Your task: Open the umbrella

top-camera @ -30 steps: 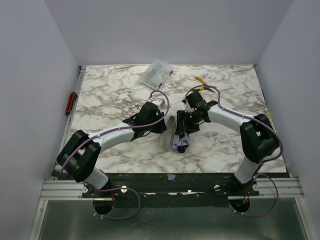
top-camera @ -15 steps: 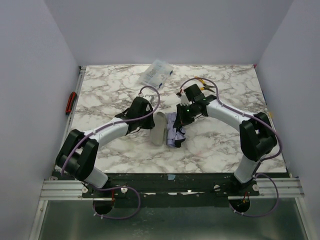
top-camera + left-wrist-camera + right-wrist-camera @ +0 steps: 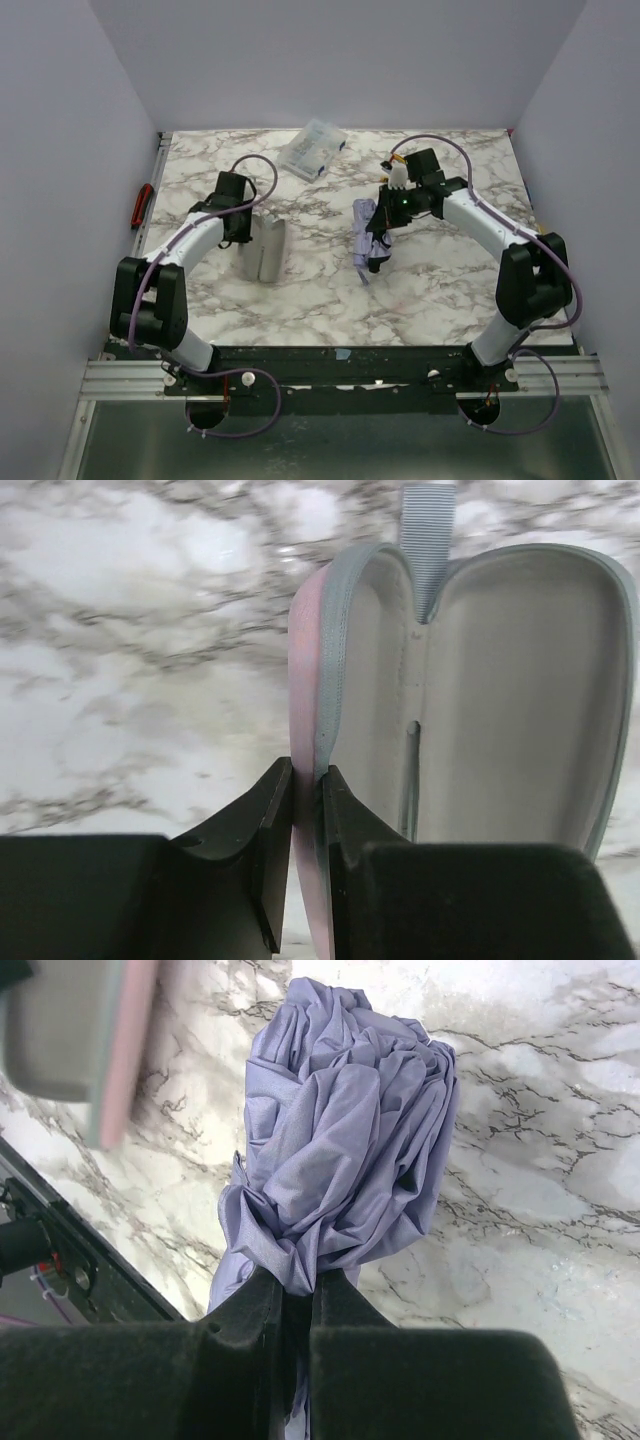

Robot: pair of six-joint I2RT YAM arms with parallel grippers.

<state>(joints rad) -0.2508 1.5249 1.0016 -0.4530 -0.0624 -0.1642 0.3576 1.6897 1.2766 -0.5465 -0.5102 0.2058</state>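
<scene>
Right wrist: limp, light umbrella cloth is being clenched at lower centre by the right gripper, a stiffer part being judged the firmer hold.

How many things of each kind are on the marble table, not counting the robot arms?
umbrella: 1
open case: 1
clear plastic box: 1
yellow-handled tool: 1
Total: 4

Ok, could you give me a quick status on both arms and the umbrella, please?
Left gripper shut on case wall. Right gripper shut on umbrella fabric. Umbrella folded, bunched, not yet open. Case apart, to its left.
</scene>
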